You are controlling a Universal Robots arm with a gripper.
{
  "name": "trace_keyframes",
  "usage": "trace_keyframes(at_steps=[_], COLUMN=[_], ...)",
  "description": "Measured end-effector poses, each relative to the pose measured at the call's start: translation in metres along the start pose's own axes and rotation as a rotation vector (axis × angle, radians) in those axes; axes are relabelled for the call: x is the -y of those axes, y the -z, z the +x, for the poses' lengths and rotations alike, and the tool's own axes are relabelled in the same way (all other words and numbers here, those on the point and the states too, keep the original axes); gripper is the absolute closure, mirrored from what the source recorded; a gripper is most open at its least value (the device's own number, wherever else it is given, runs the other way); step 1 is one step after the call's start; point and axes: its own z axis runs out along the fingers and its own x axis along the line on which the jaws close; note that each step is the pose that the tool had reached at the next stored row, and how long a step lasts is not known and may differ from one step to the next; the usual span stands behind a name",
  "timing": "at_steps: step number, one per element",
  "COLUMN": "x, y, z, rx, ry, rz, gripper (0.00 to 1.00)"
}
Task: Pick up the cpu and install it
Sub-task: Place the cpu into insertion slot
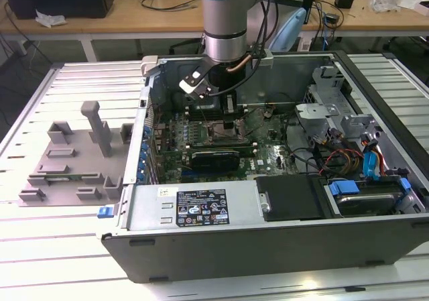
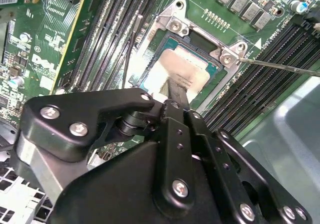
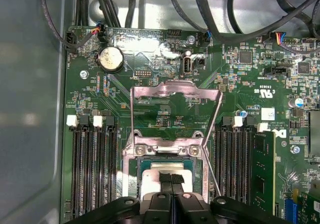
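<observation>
Hand (image 3: 171, 178) over cpu (image 3: 150, 182) (socket frame (image 3: 172, 145) close)

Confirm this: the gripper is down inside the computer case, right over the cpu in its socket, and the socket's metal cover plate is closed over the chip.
Not closed: the first wrist view shows the cover plate swung open. The rest holds: the gripper is over the cpu in its socket.

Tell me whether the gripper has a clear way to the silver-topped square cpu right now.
Likely yes: the gripper sits directly over the silver-topped square cpu, the metal hold-down frame is swung open, and nothing lies between them.
</observation>
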Motion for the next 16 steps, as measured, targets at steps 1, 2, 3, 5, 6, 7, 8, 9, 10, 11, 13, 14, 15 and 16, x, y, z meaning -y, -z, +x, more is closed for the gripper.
trace_keyframes(at_steps=[1,2,3,5,6,7,8,9,10,11,13,14,15,16], x=[0.0000,0.0000,0.0000,0.0014,0.0031,0.0048,0.0062,0.0067,0.0070,0.0071,0.0073,0.0075,0.0075,0.0075], y=[0.0000,0.0000,0.0000,-0.0002,-0.0005,-0.0008,-0.0015,-0.0026,-0.0046,-0.0053,-0.0073,-0.0098,-0.0100,-0.0102], z=[0.0000,0.0000,0.0000,0.0001,0.0002,0.0002,0.0002,0.0003,0.0004,0.0005,0.0006,0.0006,0.0006,0.0007], rx=[0.0000,0.0001,0.0002,0.0003,0.0002,0.0001,0.0003,0.0001,-0.0029,-0.0053,-0.0064,-0.0062,-0.0064,-0.0067], ry=[0.000,0.000,0.000,0.000,0.000,0.000,0.000,0.000,0.000,0.000,-0.001,0.000,-0.001,-0.001], rz=[0.0000,0.0000,0.0000,-0.0009,-0.0019,-0.0026,-0.0030,-0.0032,-0.0033,-0.0032,-0.0033,-0.0024,-0.0025,-0.0027], gripper=[0.89,0.89,0.89,0.89,0.89,0.89,0.89,0.89,0.89,0.89,0.89,0.89,0.89,0.89])
